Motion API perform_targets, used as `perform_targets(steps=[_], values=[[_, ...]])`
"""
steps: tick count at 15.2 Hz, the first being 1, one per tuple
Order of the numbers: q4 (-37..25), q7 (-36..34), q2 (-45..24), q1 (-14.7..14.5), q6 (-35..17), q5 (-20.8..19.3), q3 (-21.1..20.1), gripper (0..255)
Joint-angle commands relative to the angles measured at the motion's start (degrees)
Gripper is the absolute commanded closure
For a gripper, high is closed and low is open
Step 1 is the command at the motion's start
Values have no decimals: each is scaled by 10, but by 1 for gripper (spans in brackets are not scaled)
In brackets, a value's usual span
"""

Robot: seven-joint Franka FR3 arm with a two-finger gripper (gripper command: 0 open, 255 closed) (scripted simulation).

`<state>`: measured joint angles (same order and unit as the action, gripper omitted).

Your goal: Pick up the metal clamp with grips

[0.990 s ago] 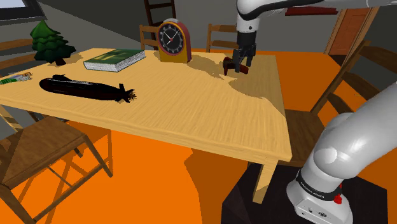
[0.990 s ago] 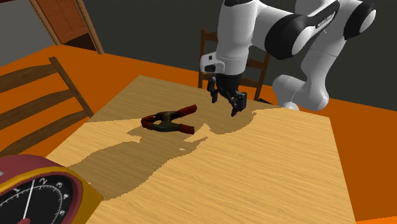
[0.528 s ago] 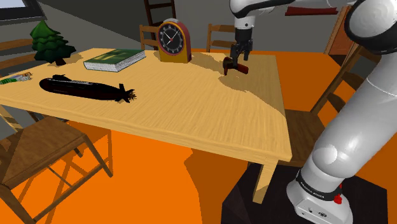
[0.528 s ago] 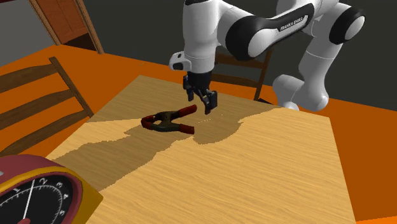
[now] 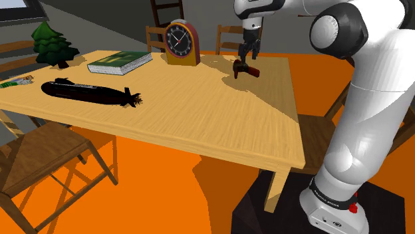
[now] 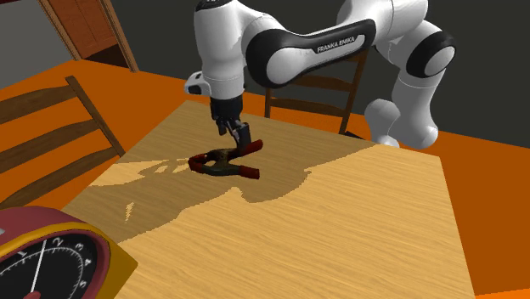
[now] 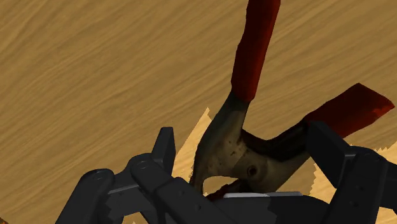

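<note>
Shoulder view: a pale wooden table (image 5: 199, 113) carries a clamp (image 5: 241, 68) with red grips near its far edge, closer to the far right corner than to the middle. The black gripper (image 5: 247, 58) points down directly over the clamp, its tips right at it; at this angle I cannot tell how far apart the fingers stand. Along the same far edge stands a round-faced clock (image 5: 181, 43), with a green book (image 5: 120, 62) beside it. A black submarine model (image 5: 90, 92) lies towards the table's left edge, and a green tree figure (image 5: 52, 43) stands at the far left corner. Second exterior view: the clamp (image 6: 222, 161) lies flat on the table (image 6: 357, 221) near the corner at that view's upper left, its 2 red grips spreading towards that view's right. The gripper (image 6: 240, 136) hangs just above the upper grip, in the arm's shadow. The clock (image 6: 51, 255) stands at that view's lower left. Wrist view: the gripper (image 7: 245, 137) is open, its 2 fingers (image 7: 164, 153) spread to either side of the clamp (image 7: 222, 140). The clamp's dull metal body and pivot sit between them, and the 2 red grips fan out away from the gripper. A thin gap shows between 1 finger and the metal body; the other finger overlaps a red grip, and I cannot tell whether it touches.
</note>
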<state>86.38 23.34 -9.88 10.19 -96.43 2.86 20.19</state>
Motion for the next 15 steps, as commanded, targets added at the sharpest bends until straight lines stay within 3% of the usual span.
perform_targets(steps=[1, 8, 9, 15], values=[[1, 2, -8, 2, -9, 3, 1, 0], [48, 2, -5, 0, -53, 2, 0, 0], [49, 2, -4, 0, -54, 2, 0, 255], [48, 3, -5, 1, -54, 2, 0, 255]])
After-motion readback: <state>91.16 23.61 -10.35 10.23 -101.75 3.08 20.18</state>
